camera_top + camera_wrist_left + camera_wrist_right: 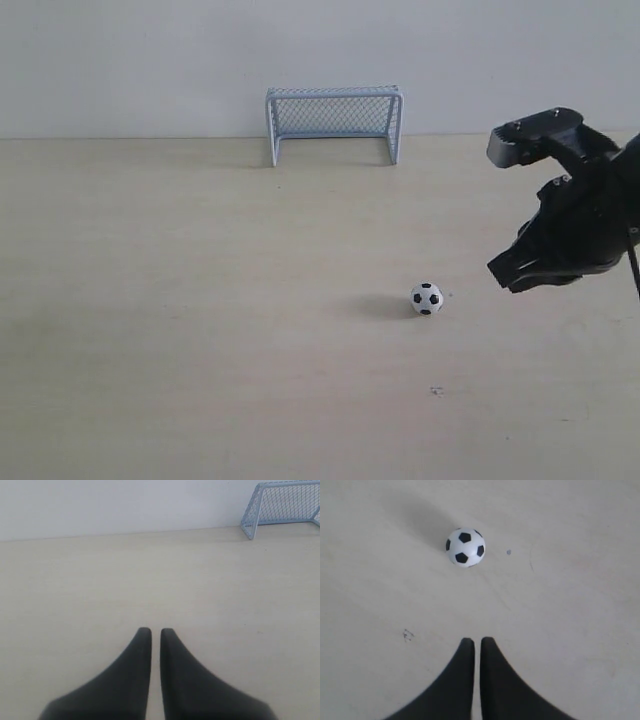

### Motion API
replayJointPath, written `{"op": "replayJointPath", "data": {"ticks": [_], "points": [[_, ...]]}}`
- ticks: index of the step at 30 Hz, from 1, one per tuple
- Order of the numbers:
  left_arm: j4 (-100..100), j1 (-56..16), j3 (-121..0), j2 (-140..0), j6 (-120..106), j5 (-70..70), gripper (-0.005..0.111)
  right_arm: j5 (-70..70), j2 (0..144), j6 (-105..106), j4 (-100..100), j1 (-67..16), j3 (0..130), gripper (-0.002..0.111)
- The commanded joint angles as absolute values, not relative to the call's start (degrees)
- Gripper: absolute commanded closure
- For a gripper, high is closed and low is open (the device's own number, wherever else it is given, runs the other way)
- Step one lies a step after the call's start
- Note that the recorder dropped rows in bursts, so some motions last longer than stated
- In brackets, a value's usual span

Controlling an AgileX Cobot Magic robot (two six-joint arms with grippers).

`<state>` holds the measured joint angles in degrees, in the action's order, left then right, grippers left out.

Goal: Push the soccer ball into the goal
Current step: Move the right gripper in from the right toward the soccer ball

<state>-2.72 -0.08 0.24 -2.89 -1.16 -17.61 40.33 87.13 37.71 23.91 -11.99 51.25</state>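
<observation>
The small black-and-white soccer ball [426, 298] rests on the pale wooden table, right of centre. The right wrist view shows the soccer ball [465, 547] ahead of my right gripper [477, 641], with bare table between them. My right gripper [505, 268] hangs above the table just right of the ball, shut and holding nothing. The pale blue goal [334, 122] stands at the far edge against the wall, its mouth facing the table. The goal [282, 506] also appears in the left wrist view, far beyond my left gripper [155, 631], which is shut and empty.
A white wall [130, 60] runs behind the table. A small dark mark [436, 390] lies on the table nearer than the ball. The left arm is outside the exterior view.
</observation>
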Motion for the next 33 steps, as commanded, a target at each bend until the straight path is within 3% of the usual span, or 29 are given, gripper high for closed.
{"op": "replayJointPath", "data": {"ticks": [1,33], "points": [[-2.3,-0.5,0.0,-3.1,-0.5,-16.9,0.1,40.2,89.3,41.2,23.2,-12.0,51.5,0.108],[-2.3,-0.5,0.0,-3.1,-0.5,-16.9,0.1,34.4,93.2,46.8,18.9,-12.0,51.5,0.108]]}}
